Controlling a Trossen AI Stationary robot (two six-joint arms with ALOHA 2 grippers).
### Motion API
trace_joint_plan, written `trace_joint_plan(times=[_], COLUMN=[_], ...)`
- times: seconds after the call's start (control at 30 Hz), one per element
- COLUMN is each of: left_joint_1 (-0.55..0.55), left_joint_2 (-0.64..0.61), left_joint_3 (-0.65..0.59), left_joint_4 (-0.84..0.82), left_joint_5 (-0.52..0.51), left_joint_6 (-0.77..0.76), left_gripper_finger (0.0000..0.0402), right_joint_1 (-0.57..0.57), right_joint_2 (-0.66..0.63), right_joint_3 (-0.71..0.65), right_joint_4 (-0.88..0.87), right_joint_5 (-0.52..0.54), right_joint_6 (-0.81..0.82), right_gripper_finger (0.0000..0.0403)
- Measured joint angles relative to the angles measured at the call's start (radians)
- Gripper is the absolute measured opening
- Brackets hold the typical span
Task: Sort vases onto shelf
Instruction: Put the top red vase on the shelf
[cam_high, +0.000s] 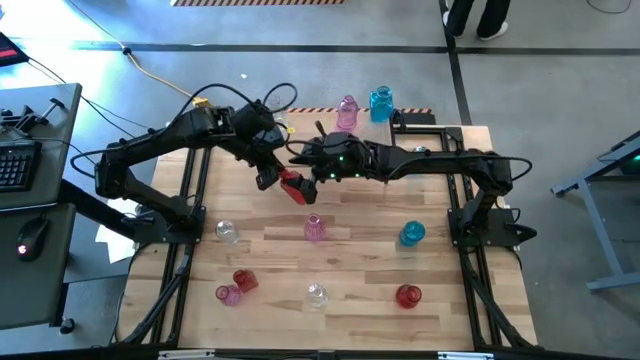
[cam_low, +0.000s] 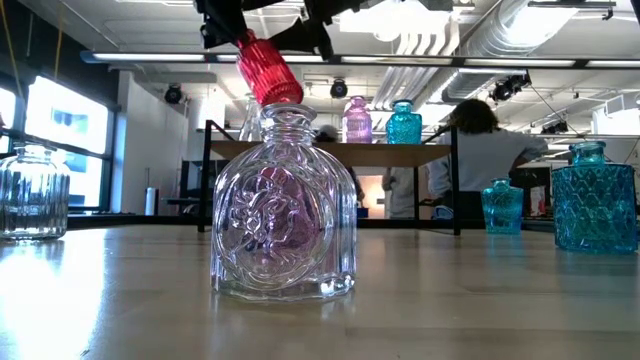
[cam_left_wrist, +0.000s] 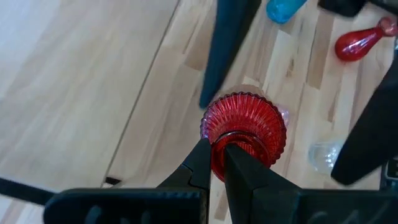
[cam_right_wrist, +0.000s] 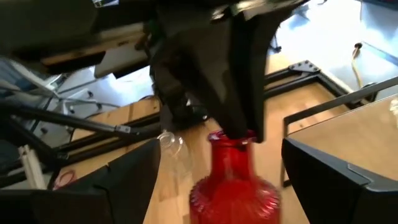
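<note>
shelf: light-wood board on black legs (cam_high: 440, 135) at the far edge of the table; only three vases stand on it, a clear vase, a pink vase (cam_high: 347, 110) and a blue vase (cam_high: 380, 103), side by side.
in hand: ribbed red vase (cam_high: 294, 186) held off the table, tilted, above the middle and well short of the shelf.
left gripper: (cam_high: 272, 176) clamped on the red vase's neck rim; its wrist view shows both fingers pinching the lip, body pointing away.
right gripper: (cam_high: 308, 160) jaws spread wide, either side of the red vase's body without touching it; looks like a handover being set up, my guess.
still on table: clear one (cam_high: 227, 232) on the left, pink one (cam_high: 314, 228) mid-table, two blue ones (cam_high: 412, 234) towards the right, then a near row: red one lying on its side (cam_high: 245, 281) touching a pink one (cam_high: 229, 294), a clear one (cam_high: 316, 294), a red one (cam_high: 407, 295).
progress: early. Three placed, one in the air, eight loose.
left to do: get the red one across to the shelf, then the eight others.
sorting: can't tell what order is intended from three vases alone.
room: person (cam_low: 487, 160) at a bench behind the table, not involved.
</note>
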Motion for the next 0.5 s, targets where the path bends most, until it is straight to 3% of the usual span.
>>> trace_joint_plan(times=[0.5], left_joint_1=[-0.063], left_joint_2=[0.003], left_joint_3=[0.0], left_joint_4=[0.03], left_joint_5=[-0.001], left_joint_6=[-0.019], left_gripper_finger=[0.001], right_joint_1=[0.028], right_joint_2=[0.0], right_joint_3=[0.0], right_joint_4=[-0.063], right_joint_5=[0.031], right_joint_6=[0.007], right_gripper_finger=[0.0305])
